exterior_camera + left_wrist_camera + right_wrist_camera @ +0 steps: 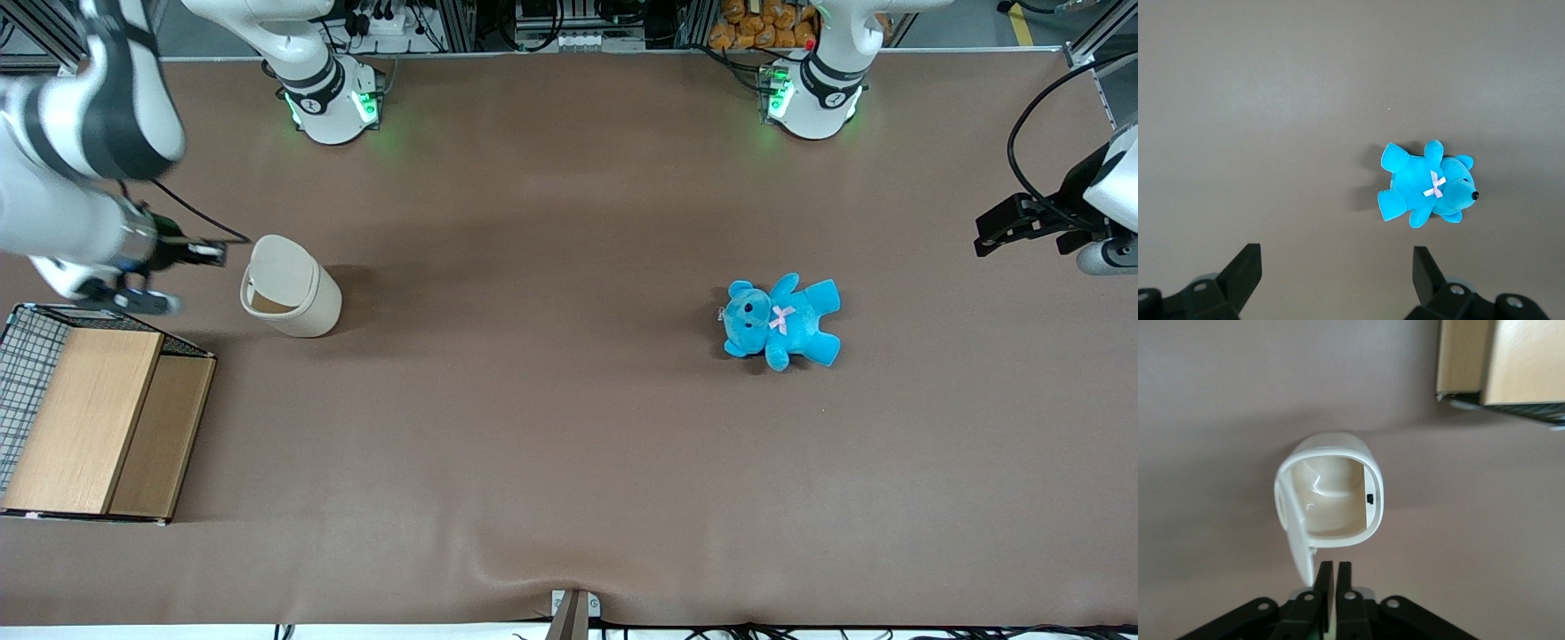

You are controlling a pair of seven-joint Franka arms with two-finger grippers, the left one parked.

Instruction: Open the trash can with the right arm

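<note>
Trash can (292, 289) stands on the brown table (569, 427) toward the working arm's end, just beside the wood-and-wire box (93, 418), a little farther from the front camera; the blue teddy (782, 320) lies well apart. Gripper (1334, 577) of the right arm (62, 187) sits close beside the rim at the lid (1293, 530) side, jaws clenched together on nothing. Lid swung up on edge, mouth exposed; smooth glossy cream plastic, rounded-square opening, hollow interior bare, so task looks essentially complete.
</note>
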